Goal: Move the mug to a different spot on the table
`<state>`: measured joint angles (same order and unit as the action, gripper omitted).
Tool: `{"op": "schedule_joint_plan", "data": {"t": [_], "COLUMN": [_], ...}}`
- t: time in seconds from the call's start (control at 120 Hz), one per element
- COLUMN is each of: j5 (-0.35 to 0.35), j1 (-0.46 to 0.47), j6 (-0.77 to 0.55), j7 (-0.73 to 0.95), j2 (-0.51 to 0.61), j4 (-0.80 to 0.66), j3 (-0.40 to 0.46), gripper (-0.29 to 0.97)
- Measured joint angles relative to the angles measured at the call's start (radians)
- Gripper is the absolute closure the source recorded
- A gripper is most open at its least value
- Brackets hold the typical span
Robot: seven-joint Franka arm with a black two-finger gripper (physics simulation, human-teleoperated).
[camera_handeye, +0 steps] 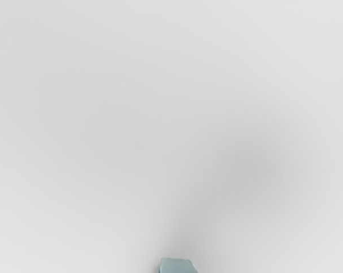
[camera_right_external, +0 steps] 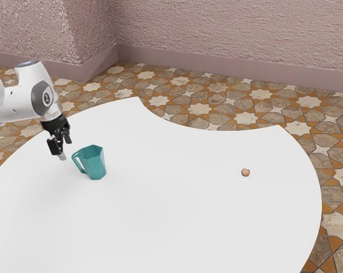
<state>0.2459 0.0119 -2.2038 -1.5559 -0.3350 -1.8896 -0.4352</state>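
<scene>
White round desk spreads across the exterior view's foreground. Toward that view's left, the teal faceted mug stands upright, with the black gripper just beside its handle, fingers apart and empty. In the wrist view, a teal mug edge sits just under the hand. Step in hand: the approach. The next move likely calls for centring on the mug.

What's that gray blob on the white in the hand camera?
Wrist view: that is a soft shadow lying on the white table, past the teal mug. Exterior view: the light is even, with hardly any shadow beside the mug.
</scene>
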Motion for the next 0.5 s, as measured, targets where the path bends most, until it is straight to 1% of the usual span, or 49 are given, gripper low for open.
{"op": "schedule_joint_plan", "data": {"t": [0.267,0.5], "j5": [0.055,0.069], "j1": [-0.014,-0.015], "j6": [-0.038,-0.057], "j7": [-0.02,-0.024], "j2": [-0.032,-0.049], "j4": [0.002,0.002], "j3": [0.035,0.042], "gripper": [0.0,0.0]}}
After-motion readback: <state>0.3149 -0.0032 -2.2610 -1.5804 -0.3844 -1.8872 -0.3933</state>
